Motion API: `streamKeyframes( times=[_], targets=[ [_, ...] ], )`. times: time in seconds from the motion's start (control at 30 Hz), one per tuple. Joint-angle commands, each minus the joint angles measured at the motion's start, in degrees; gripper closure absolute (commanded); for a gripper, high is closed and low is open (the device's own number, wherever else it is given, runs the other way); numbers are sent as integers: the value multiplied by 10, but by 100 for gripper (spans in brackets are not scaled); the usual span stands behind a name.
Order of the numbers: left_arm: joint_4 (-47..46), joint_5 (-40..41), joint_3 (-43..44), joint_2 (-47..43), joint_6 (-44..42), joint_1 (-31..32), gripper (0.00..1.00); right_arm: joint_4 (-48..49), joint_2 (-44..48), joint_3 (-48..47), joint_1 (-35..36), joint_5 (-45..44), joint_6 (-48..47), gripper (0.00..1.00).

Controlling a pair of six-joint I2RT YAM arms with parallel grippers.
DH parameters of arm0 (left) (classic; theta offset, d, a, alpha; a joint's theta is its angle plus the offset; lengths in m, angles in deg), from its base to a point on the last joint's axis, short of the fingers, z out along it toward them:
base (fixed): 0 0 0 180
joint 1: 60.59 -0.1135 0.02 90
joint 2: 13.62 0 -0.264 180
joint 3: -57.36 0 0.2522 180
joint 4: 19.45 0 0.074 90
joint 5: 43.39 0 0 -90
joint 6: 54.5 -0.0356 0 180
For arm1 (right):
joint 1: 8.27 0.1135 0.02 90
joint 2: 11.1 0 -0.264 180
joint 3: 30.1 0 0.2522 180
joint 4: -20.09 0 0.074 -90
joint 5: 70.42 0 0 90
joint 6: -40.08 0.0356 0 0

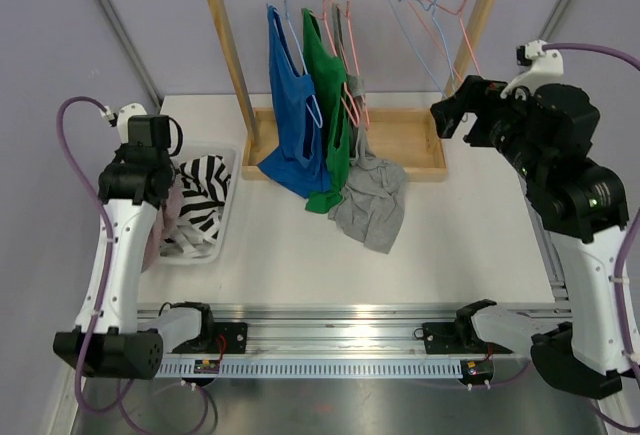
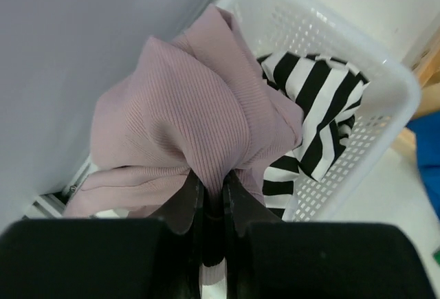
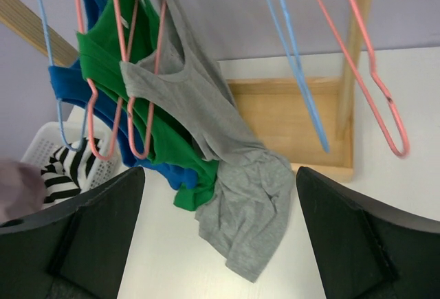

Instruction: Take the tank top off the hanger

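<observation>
Wood rack (image 1: pixel 232 55) stands at the far edge of the surface (image 1: pixel 300 265), its flat base reaching toward the middle. Three tank tops hang bunched at the left end of its rail. The blue tank top (image 1: pixel 290 115) is furthest left, the green tank top (image 1: pixel 328 75) is next, and the gray tank top (image 3: pixel 227 141) is on the right. The gray one hangs on a pink hanger (image 3: pixel 137 106). Its lower half spills over the front edge of the base and lies crumpled on the surface. Two bare hangers, one blue (image 1: pixel 415 25) and one pink (image 1: pixel 460 15), hang near the rack's right post with open air between them.

At the left edge sits a white basket (image 2: pixel 385 100) holding a striped garment (image 2: pixel 316 106). The left gripper (image 2: pixel 212 182) hangs over the basket's left side, clenched on a bunched fold of a pink garment (image 2: pixel 185 113). That garment droops onto the basket's rim close to the side wall.

The right gripper (image 1: pixel 452 115) is raised near the far right corner, just beside the rack's right post. Its fingers are spread wide with nothing between them, and they face the hanging tops.

From the gray top's hem to the near edge, and from the basket to the right edge, the surface is bare.
</observation>
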Motion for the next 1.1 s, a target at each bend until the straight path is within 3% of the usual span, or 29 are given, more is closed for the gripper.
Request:
streamKeyframes(
  times=[0.0, 0.2, 0.27, 0.37, 0.6, 0.7, 0.93, 0.97, 1.0, 1.07],
  targets=[
    [-67, -109, -30, 30, -12, -29, 92, 35, -64, -60, 0, 58, 15, 1],
    [-108, -211, -72, 73, -18, -94, 91, 49, -182, -137, 1, 132, 22, 1],
    [-100, -239, -46, 88, -20, -108, 100, 49, -222, -165, 0, 146, 22, 1],
    [-92, -276, 4, 96, -26, -107, 100, 49, -254, -188, 0, 147, 21, 0],
    [-66, -296, 109, 151, -26, -107, 100, 65, -272, -183, 0, 139, 18, 0],
    [-69, -276, 81, 166, -20, -107, 100, 70, -276, -177, 0, 137, 19, 1],
    [-67, -243, 1, 178, -13, -108, 60, 76, -299, -203, 1, 167, 26, 0],
    [-65, -242, 1, 173, -12, -108, 49, 75, -312, -212, 2, 172, 26, 0],
    [-62, -241, -1, 152, -8, -108, 20, 72, -320, -221, 2, 174, 26, 1],
    [-67, -250, -11, 119, -11, -108, 3, 65, -342, -251, 9, 172, 17, 4]
  ],
)
